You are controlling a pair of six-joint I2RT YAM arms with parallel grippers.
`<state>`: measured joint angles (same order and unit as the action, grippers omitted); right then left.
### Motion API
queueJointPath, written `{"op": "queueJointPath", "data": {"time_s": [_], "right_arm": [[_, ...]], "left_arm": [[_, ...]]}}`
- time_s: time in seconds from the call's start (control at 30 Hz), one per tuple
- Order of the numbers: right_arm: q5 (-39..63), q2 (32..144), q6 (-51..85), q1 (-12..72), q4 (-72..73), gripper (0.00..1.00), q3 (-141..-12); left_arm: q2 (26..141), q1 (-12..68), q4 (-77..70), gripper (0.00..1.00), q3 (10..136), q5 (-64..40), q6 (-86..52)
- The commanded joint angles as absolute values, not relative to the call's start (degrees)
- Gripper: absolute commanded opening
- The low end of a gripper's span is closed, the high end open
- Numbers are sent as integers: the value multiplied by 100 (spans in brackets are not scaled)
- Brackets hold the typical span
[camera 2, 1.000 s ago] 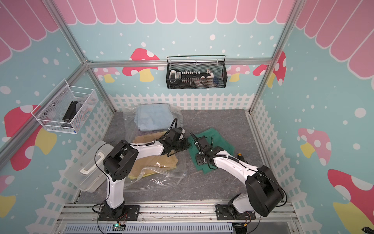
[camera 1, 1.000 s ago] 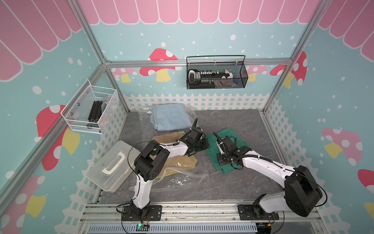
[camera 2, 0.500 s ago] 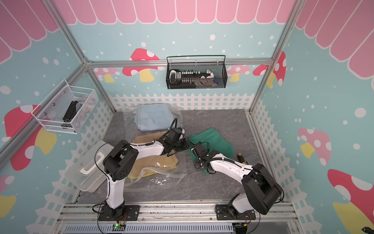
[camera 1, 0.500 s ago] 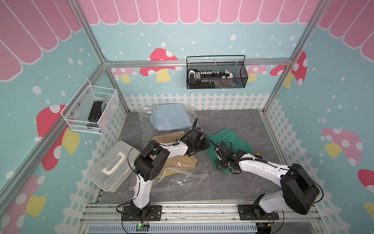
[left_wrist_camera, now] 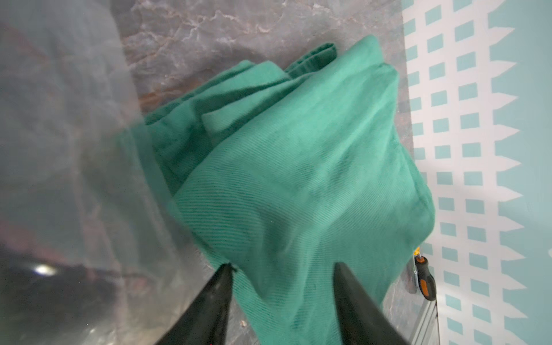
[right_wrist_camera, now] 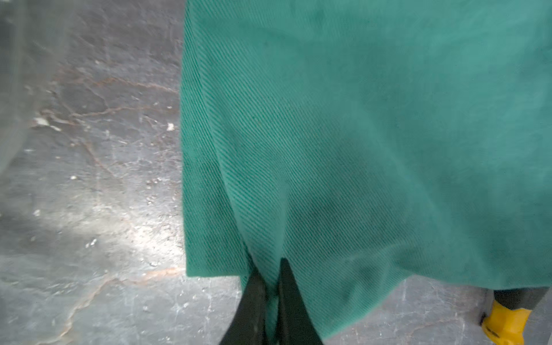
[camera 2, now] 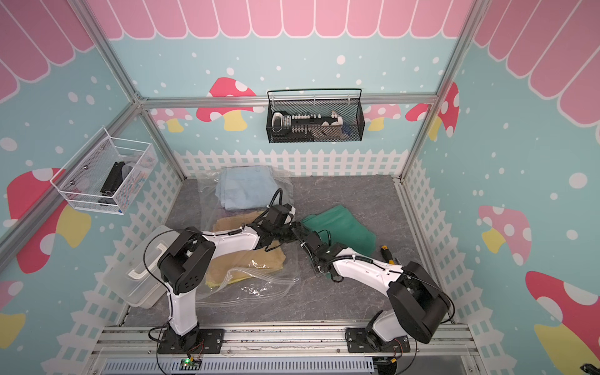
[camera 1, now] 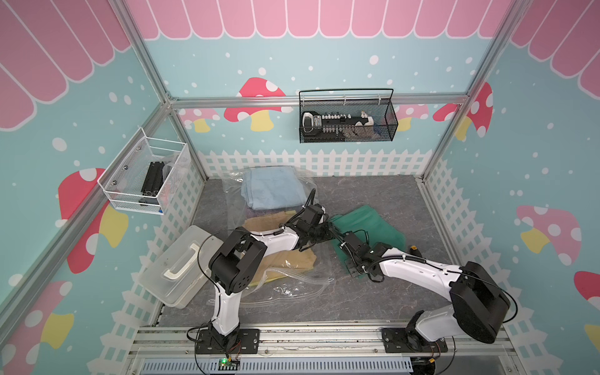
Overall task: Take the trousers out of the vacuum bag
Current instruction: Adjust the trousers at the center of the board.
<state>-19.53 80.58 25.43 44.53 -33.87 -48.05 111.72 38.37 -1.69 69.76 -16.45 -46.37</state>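
Both top views show a translucent box (camera 1: 181, 263) with a white handle at the left edge of the grey worktop (camera 1: 373, 191). Just right of it lies the vacuum bag (camera 1: 293, 287), crinkled and mostly flat. Seen through its plastic, the light blue trousers (camera 1: 271, 186) lie at its far end and the tan trousers (camera 1: 292, 259) lie nearer the front. The left hand (left_wrist_camera: 283, 265) reaches across the bag's right side. In the left wrist view its fingers stand well apart over a corner of the dark green trousers (camera 1: 373, 227), not pinching the cloth. That green pair lies on the bare worktop right of the bag, its left corner near the bag's edge. The right hand (right_wrist_camera: 270, 265) is clamped tight on an edge of the green cloth. A screwdriver (camera 1: 414, 250) lies just beside the cloth's right edge.
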Motion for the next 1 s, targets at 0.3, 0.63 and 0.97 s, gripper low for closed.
{"op": "queueJointPath", "data": {"time_s": [0.3, 0.63, 0.97], "right_arm": [[-1930, 7071, 3401, 4769, -3659, 10, -4045], [-1661, 6333, 3678, 4736, -3255, 66, -3507], [-363, 5853, 3378, 3135, -2888, 77, -3649]], "left_arm": [[10702, 3823, 944, 78, 7604, -1422, -4094], [11390, 4137, 693, 74, 8119, -1714, -4402], [11773, 4436, 550, 71, 7979, -1306, -5057]]}}
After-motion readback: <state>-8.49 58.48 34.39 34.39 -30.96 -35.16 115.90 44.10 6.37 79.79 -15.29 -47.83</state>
